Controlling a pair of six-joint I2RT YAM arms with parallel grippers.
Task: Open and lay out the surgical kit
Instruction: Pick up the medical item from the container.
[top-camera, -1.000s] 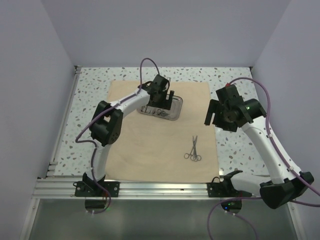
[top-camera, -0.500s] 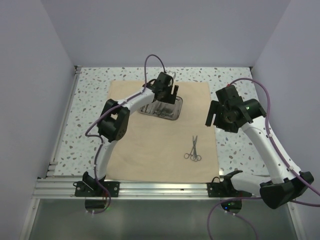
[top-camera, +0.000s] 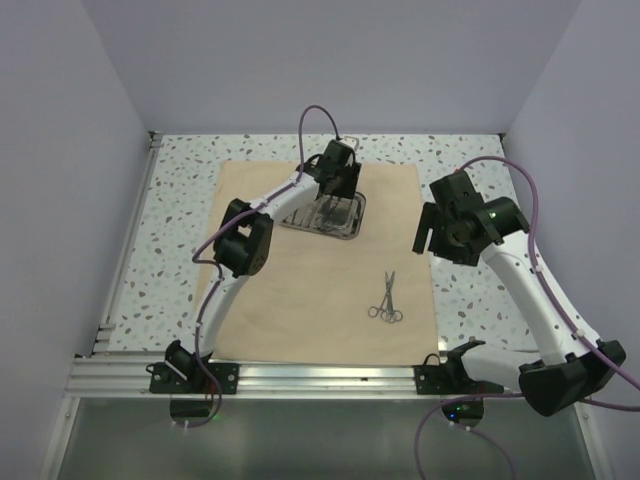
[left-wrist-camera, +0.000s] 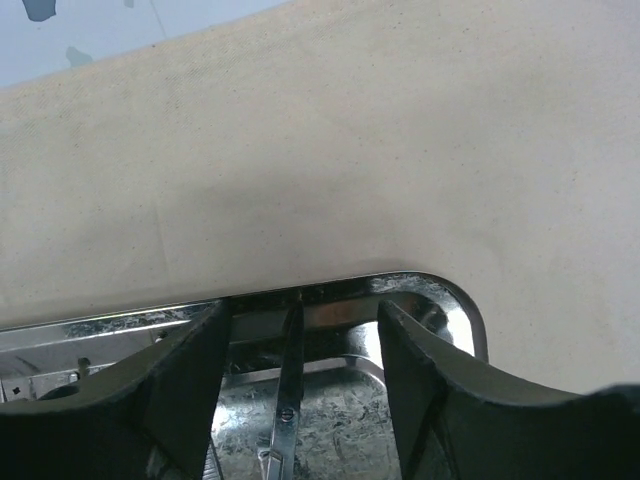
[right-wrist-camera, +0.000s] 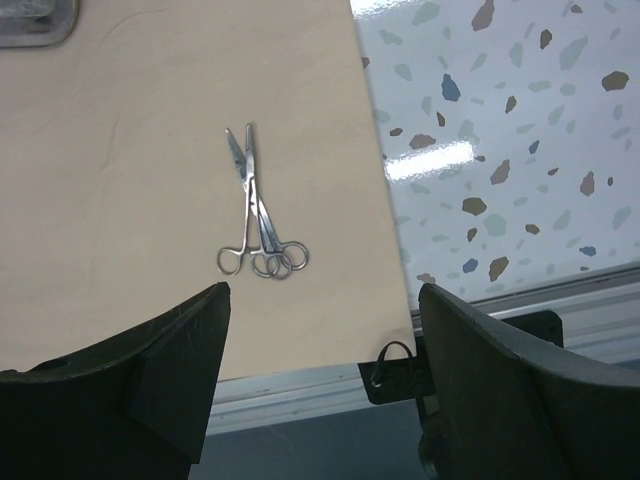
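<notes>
Tan cloth (top-camera: 300, 290) is spread under a shiny tray (top-camera: 355, 226) and scissors (top-camera: 386, 298).
Left gripper (left-wrist-camera: 300, 330) is parted inside the tray; right gripper (right-wrist-camera: 322, 295) is spread wide by the cloth's right edge.

From above, the black left gripper (top-camera: 338, 182) hides part of the small shiny steel tray (top-camera: 357, 225), and the thin silver tools (top-camera: 320, 220) in it are too small to tell apart. Up close, the bottom edge cuts off the tray and one silver tool (left-wrist-camera: 288, 385).

Tan cloth wrap (top-camera: 300, 290) spread flat.
Shiny steel tray (top-camera: 357, 226) sits far-centre on it, thin instrument (left-wrist-camera: 287, 395) inside; overlapping ring-handled instruments (top-camera: 386, 300) lie near its right edge.
</notes>
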